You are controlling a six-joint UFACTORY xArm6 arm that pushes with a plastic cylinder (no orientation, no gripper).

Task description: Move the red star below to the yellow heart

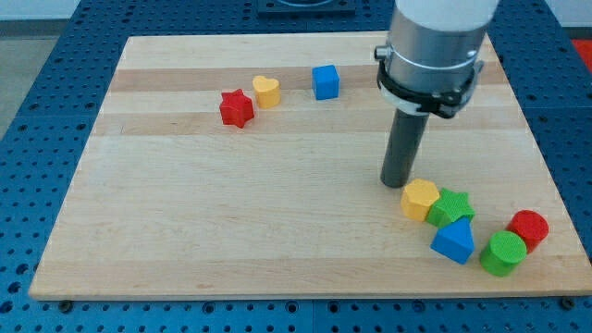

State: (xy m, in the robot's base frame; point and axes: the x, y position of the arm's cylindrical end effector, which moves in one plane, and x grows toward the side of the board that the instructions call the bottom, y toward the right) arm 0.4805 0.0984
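1. Wooden boards make up the surface point(277, 222), which is seen lying on a blue perforated base point(37, 111).
2. No claw is carried by the arm, so no opening or grip can be told; a straight dark rod is fitted instead, and my tip point(397, 183) is seen resting on the surface.
3. The red star point(237, 108) is found well apart from my tip, far toward the view's left and somewhat toward the view's top.
4. The yellow heart point(266, 91) is placed just beside the red star, on its upper right, also far to the left of my tip.
5. A blue cube point(326, 81) is seen up and to the left of my tip, nearer than the heart.
6. A yellow hexagon block point(420, 199) is found just beside my tip, toward the view's lower right; whether it is touched cannot be told.
7. A green star point(451, 205) is set against the yellow hexagon block, farther right of my tip.
8. A blue triangular block point(453, 242) is seen below the green star.
9. A green cylinder point(503, 253) and a red cylinder point(528, 228) are placed side by side, farthest to the lower right of my tip.
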